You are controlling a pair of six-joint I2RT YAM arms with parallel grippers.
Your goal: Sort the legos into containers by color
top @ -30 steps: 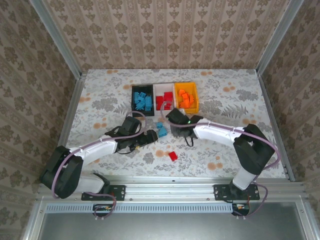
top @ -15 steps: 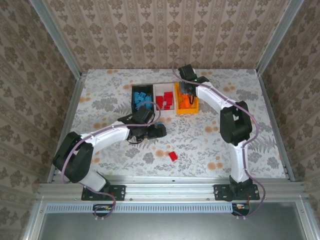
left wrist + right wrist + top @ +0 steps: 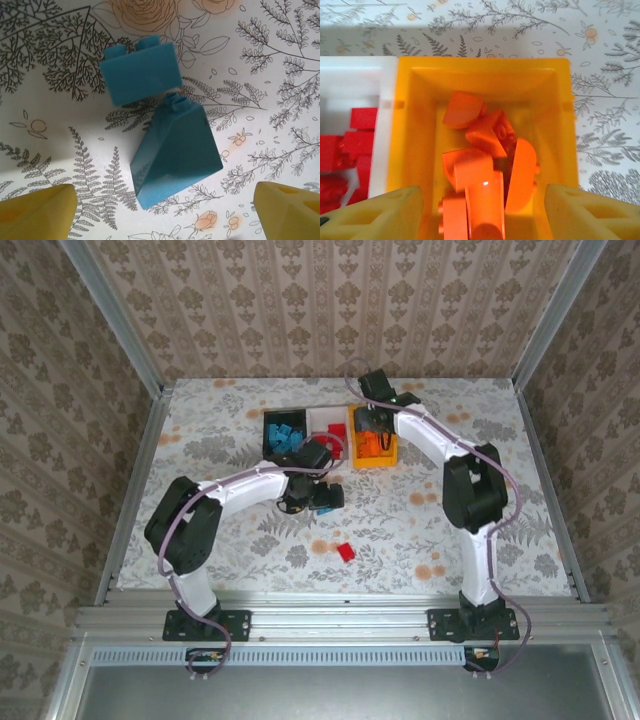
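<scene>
Left jaws wide open astride sloped blue brick (image 3: 175, 150), just beside blue block (image 3: 140, 72); right jaws parted above orange bin (image 3: 402, 150). Risk: pinching both bricks, skewing the grip.

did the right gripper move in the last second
Yes. The right gripper went from just in front of the white bin, farther back and to the right, and is now above the orange bin.

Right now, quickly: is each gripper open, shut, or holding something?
Left gripper: open, holding nothing, poised over a light blue sloped plastic brick.
Right gripper: open, gripping nothing, above the orange-yellow plastic bin.
</scene>
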